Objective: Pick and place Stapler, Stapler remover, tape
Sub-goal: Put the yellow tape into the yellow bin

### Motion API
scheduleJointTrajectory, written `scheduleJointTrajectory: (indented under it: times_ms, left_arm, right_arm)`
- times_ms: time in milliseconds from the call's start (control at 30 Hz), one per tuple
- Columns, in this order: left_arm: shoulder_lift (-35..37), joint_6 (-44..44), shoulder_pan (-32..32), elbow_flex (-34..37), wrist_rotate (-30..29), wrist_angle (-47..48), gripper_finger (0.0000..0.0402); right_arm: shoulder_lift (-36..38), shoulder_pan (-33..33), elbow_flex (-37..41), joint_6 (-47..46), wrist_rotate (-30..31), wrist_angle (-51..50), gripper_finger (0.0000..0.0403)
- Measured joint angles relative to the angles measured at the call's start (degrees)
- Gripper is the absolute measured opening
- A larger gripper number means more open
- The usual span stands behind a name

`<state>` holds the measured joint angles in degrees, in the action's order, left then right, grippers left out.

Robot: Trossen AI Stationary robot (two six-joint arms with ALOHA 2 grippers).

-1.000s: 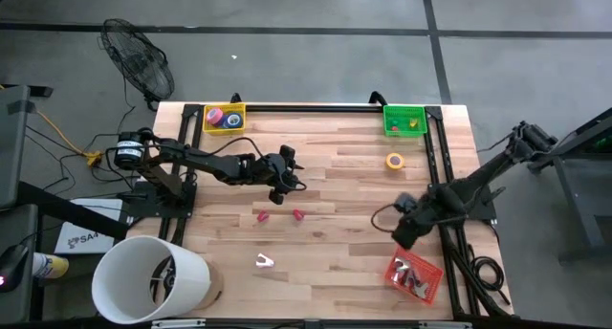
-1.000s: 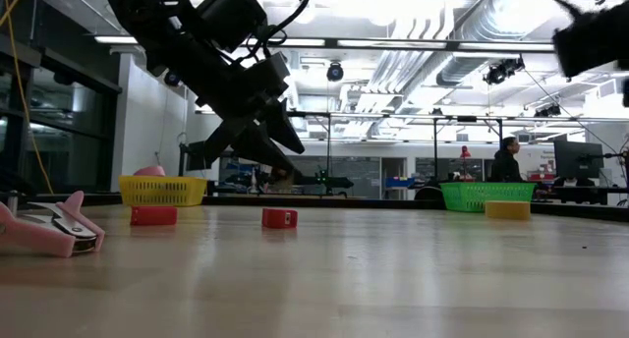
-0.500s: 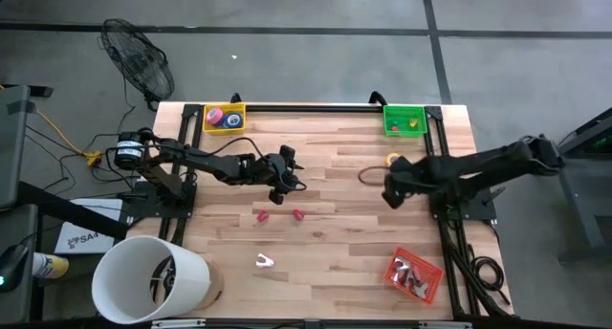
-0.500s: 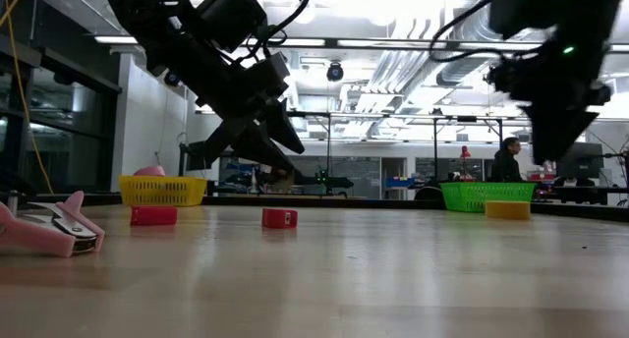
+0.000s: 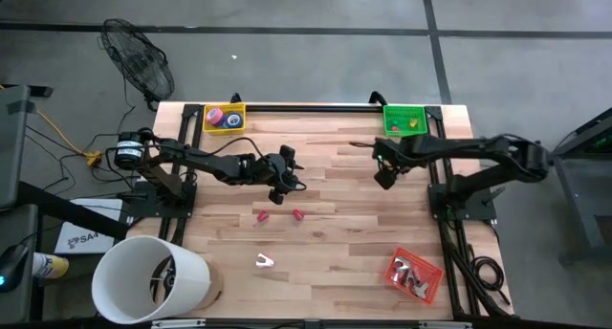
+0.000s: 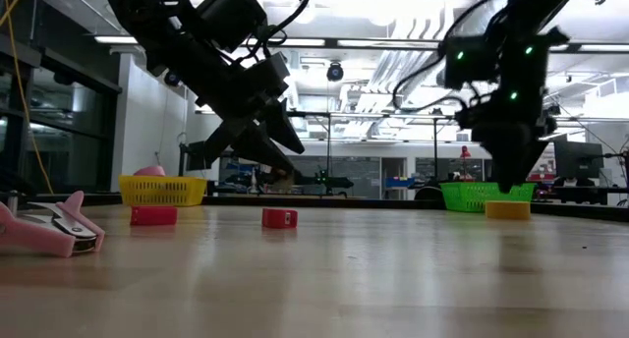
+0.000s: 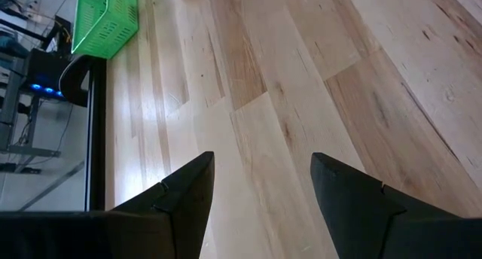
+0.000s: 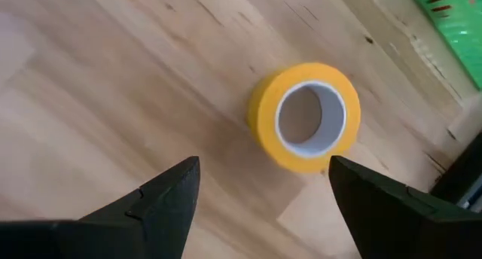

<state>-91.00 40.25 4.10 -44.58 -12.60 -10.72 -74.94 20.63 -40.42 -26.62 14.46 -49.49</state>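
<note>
two baskets [image 5: 224,118] [image 5: 403,119] and one red tray [image 5: 414,275] hold small items.

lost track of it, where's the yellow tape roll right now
The yellow tape roll lies flat on the table's far right, just in front of the green basket, under the open right gripper.

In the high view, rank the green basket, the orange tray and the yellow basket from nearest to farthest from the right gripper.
From the right gripper:
1. Green basket, at the far edge just beyond it.
2. Orange tray, at the near right corner.
3. Yellow basket, across at the far left corner.
</note>
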Motion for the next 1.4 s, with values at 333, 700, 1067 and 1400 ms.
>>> scheduleJointTrajectory:
  times_ms: [333, 700, 1067, 1400]
  left_arm:
    - [0.0, 0.0, 0.0, 0.0, 0.0, 0.3, 0.0216]
    - [0.0, 0.0, 0.0, 0.0, -0.1, 0.3, 0.0216]
    - [0.0, 0.0, 0.0, 0.0, -0.2, 0.3, 0.0216]
    - [0.0, 0.0, 0.0, 0.0, -0.1, 0.3, 0.0216]
  right_arm:
    - [-9.1, 6.9, 0.0, 5.3, -3.7, 8.7, 0.0287]
    - [-12.4, 8.2, -0.2, 6.3, -6.9, 10.6, 0.0271]
    - [-12.0, 8.1, 0.0, 6.8, -8.3, 11.4, 0.0149]
    - [-12.0, 5.6, 0.1, 8.1, -7.0, 13.1, 0.0032]
